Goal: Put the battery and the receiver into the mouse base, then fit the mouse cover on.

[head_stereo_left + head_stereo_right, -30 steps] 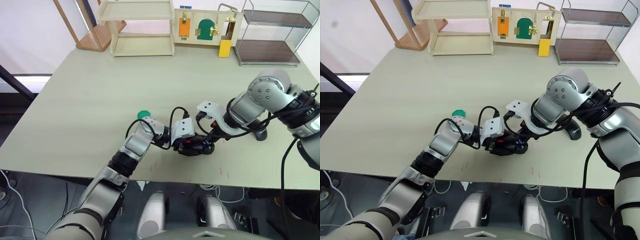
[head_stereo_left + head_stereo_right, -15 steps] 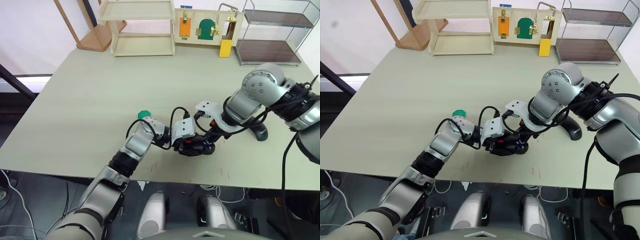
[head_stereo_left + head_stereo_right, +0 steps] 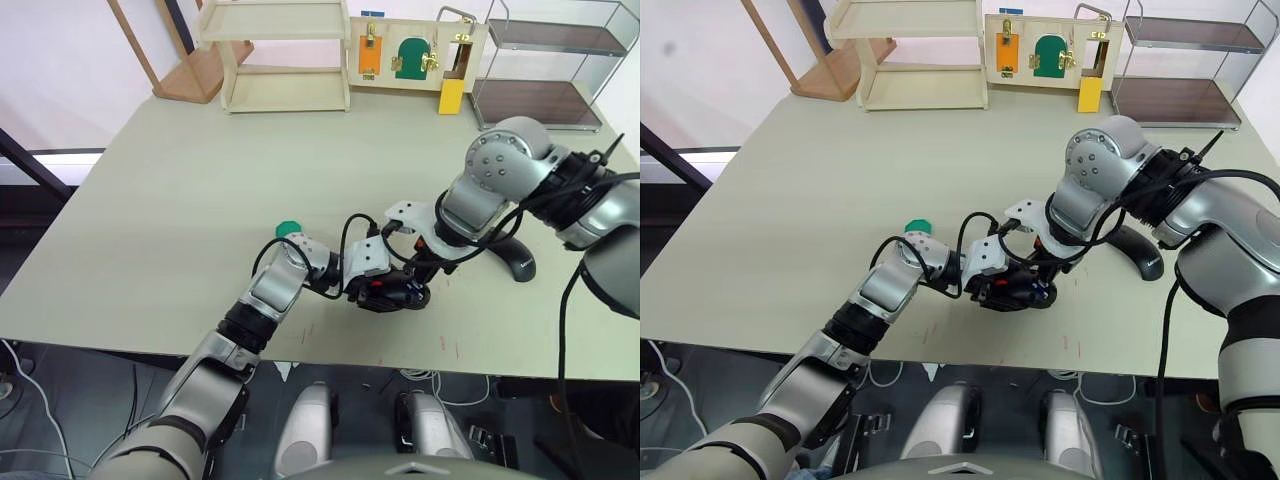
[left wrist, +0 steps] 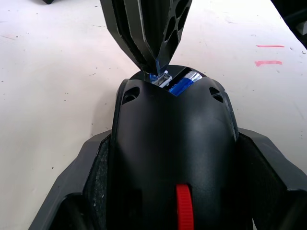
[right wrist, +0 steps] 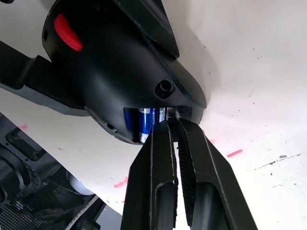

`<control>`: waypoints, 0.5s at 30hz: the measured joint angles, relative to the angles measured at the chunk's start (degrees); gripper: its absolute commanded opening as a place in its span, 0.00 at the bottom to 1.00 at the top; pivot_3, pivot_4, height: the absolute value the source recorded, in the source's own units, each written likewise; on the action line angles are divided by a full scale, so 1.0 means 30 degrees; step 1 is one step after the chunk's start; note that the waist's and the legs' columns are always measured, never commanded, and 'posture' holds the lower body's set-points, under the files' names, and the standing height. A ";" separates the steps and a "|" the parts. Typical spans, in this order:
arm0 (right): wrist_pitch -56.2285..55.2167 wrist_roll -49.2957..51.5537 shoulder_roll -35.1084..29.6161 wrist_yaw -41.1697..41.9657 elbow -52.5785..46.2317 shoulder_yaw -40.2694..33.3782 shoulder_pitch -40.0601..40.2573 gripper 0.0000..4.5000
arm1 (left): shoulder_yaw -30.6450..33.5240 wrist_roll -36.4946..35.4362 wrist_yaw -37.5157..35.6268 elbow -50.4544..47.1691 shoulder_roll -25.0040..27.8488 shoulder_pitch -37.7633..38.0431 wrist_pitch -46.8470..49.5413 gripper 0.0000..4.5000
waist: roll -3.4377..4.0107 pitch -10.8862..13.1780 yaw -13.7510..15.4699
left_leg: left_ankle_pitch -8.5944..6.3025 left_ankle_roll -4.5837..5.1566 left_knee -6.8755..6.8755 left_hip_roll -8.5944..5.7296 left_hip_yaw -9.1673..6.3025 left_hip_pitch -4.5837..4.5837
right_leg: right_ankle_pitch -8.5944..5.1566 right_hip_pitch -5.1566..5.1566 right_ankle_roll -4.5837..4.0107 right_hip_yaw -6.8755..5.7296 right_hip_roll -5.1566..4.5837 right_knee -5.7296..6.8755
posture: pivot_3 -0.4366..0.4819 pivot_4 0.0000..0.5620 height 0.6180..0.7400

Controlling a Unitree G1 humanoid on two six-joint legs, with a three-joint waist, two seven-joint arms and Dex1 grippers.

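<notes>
1. Change observed. Over the last second the right arm's upper joints have swung inward toward the table's middle, while the right gripper has kept its tip at the rear opening of the mouse base. The base itself has not shifted.

2. Tool state. The left gripper is clamped on the flanks of the mouse base and pins it on the table near the front edge. The right gripper's fingers are pressed together on a small silvery piece, which we take to be the receiver, at the mouth of the compartment.

3. Task meaning. The battery already lies in its bay, just beside the receiver. We judge that the arm's swing re-angles the fingers for pushing the receiver into its slot; whether it is fully seated we cannot tell. The cover step has not yet begun.

4. Surroundings. The mouse cover rests on the table to the right of the base, apart from it, now less hidden by the right arm. A small green object sits beside the left wrist. A wooden shelf, a latch board and a wire-frame rack stand at the far edge, well apart.

5. Obstruction. The battery crowds the receiver slot. The right forearm passes above the cover.
</notes>
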 measured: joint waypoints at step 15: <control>-0.0014 0.0111 -0.0064 0.0387 -0.0064 0.0530 -0.0348 0.00 | 0.0000 0.0009 0.0005 0.0001 -0.0031 0.0004 -0.0008 0.66 | 0.0000 0.0000 0.0002 | 0.0000 0.0000 0.0000 -0.0002 -0.0006 -0.0003 | 0.0000 0.0001 0.0000 -0.0007 0.0000 -0.0001 | 0.48 0.27 1.00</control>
